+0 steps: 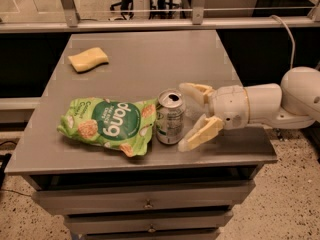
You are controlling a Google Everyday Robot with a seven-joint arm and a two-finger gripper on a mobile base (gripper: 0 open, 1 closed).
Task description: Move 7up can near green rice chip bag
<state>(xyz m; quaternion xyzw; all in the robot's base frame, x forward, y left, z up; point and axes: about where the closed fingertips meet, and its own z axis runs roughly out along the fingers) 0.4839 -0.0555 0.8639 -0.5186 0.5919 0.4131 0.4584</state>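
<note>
The 7up can [169, 117] stands upright on the grey table [145, 59] near its front edge, its left side touching the right end of the green rice chip bag [107, 125], which lies flat with "dang" lettering upside down. My gripper [187, 117] reaches in from the right, just right of the can. Its two cream fingers [201, 133] are spread open, one behind and one in front, and stand a little apart from the can. Nothing is held.
A yellow sponge [88, 59] lies at the table's back left. The table's front edge runs just below the can and bag, with drawers beneath. A rail and metal posts run behind the table.
</note>
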